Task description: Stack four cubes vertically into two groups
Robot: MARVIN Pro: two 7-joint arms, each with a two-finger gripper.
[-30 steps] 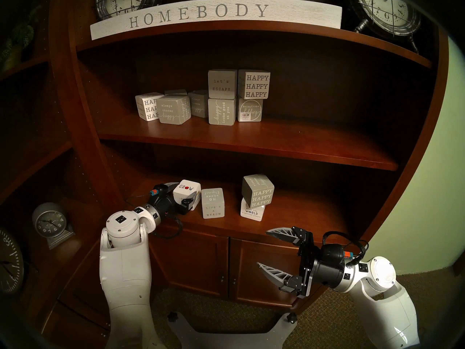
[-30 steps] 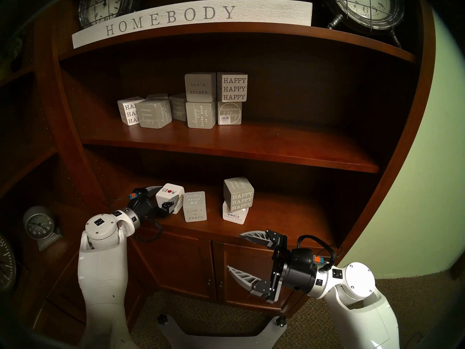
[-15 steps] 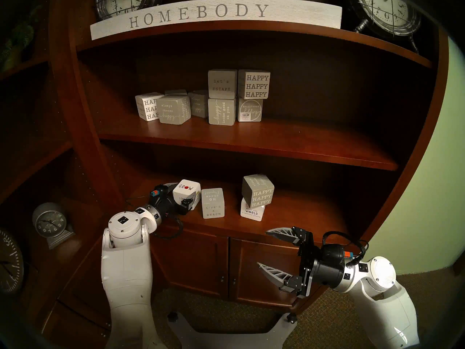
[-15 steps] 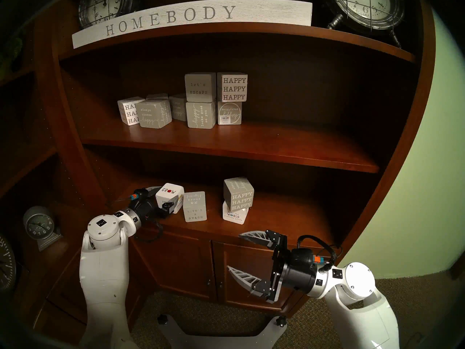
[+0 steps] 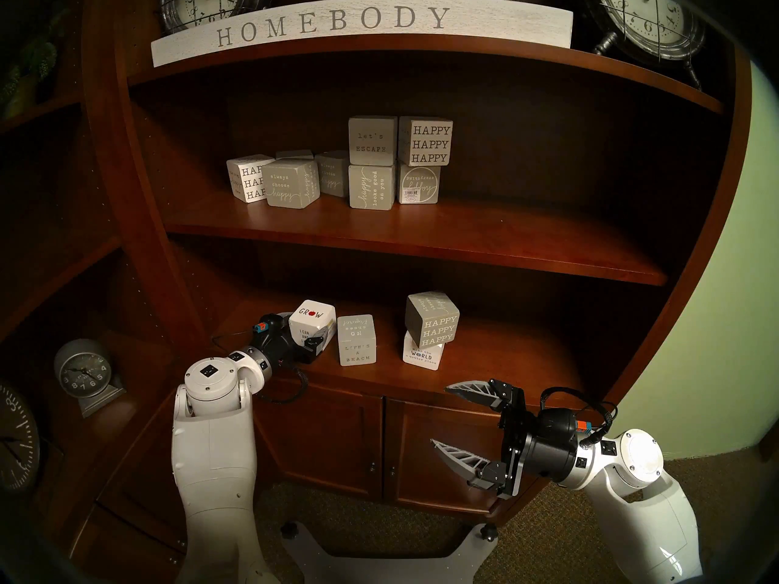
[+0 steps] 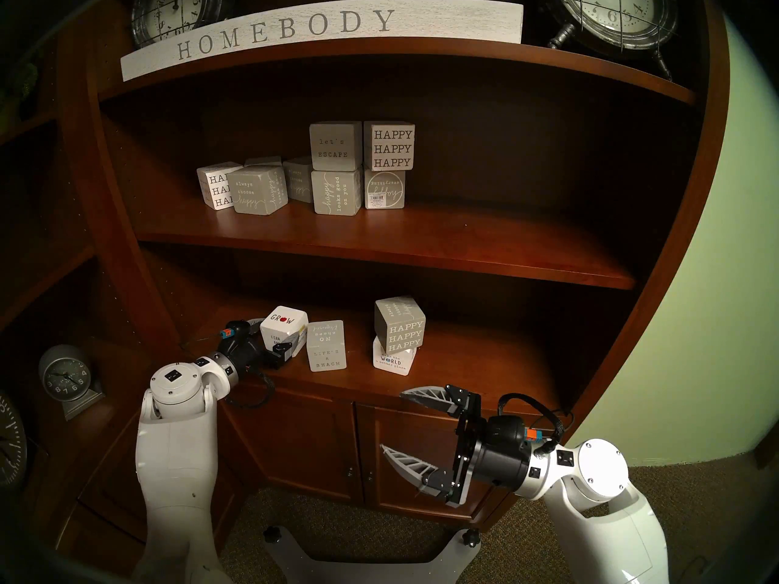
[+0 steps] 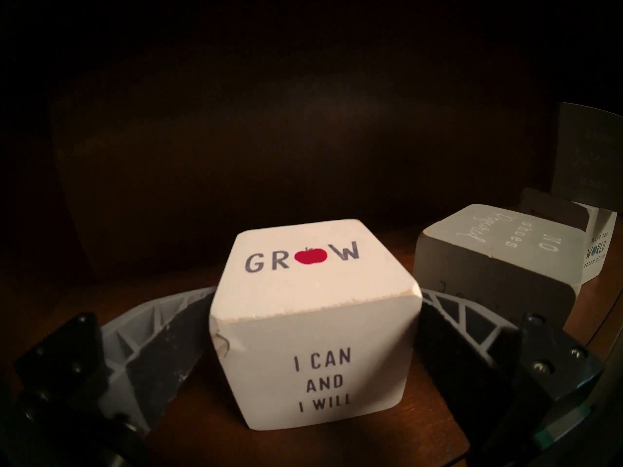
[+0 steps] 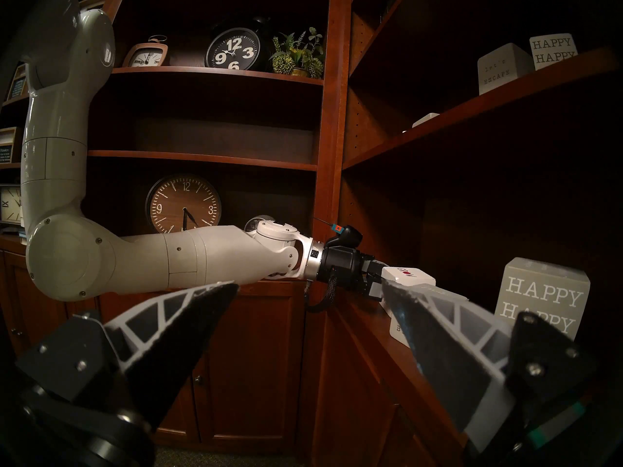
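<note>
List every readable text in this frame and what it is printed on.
"HOMEBODY": long white wooden sign
"GROW", "I CAN AND I WILL": white cube
"LIFE'S A BEACH": grey cube
"HAPPY HAPPY HAPPY": tilted grey cube
"WORLD": white cube beneath it; small lines blurred
"let's ESCAPE": upper-shelf grey cube
Clock numerals: mostly too small.

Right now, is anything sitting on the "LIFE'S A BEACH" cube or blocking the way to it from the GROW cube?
Nothing visible. The left gripper brackets the GROW cube on the shelf. The LIFE'S A BEACH cube stands just to its right, top face bare. The other pair, the grey HAPPY cube on a white cube, stands clear farther right.
</note>
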